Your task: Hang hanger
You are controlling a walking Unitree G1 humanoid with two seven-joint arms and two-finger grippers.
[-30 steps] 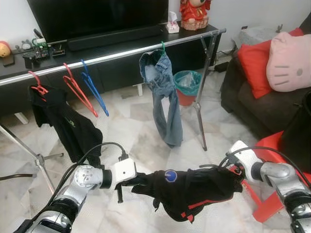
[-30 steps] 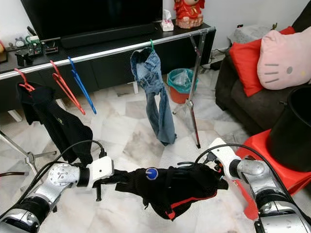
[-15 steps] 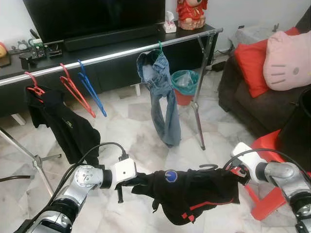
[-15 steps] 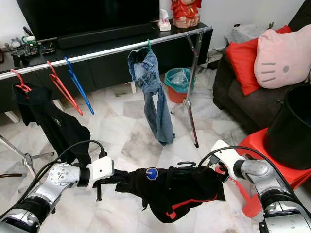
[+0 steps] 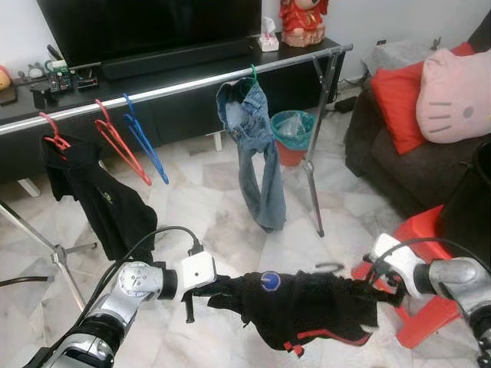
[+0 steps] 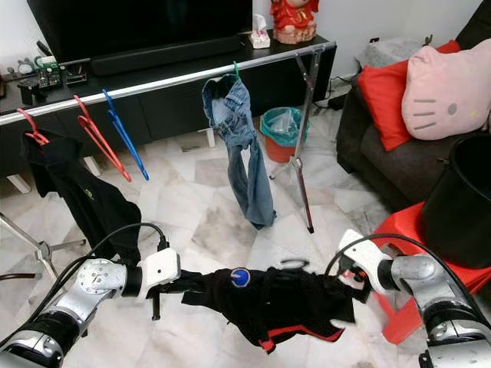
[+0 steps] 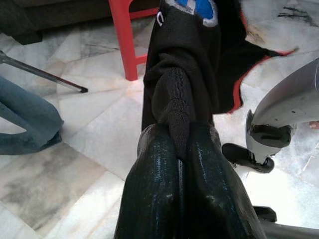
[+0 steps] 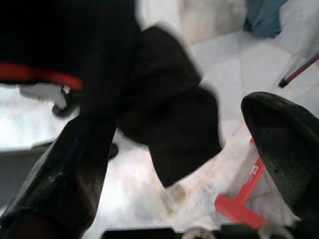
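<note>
Since a second ago the right gripper (image 6: 354, 277) has slid right, so the black garment (image 6: 276, 303) is pulled flatter between the arms; a grey hook (image 6: 294, 264) now pokes up above it. The rest of the scene has not moved.

Left gripper (image 7: 180, 149) is clamped tight on a bunched end of the garment. The right gripper's fingers (image 8: 70, 164) stand wide apart in the wrist view, cloth lying against one finger only, so probably loose contact, not a pinch.

The garment with its hanger is near the robot, low over the floor, well apart from the far silver rail (image 5: 192, 86). Judgement: hanging not done; lift, carry to the rail and hook on all remain.

Count:
- on the rail, 4 hangers: red with black shirt (image 5: 57, 136), bare red (image 5: 119, 142), bare blue (image 5: 146, 139), green with jeans (image 5: 253, 146)
- 2 clothes hung, 1 held
- 2 grippers
</note>
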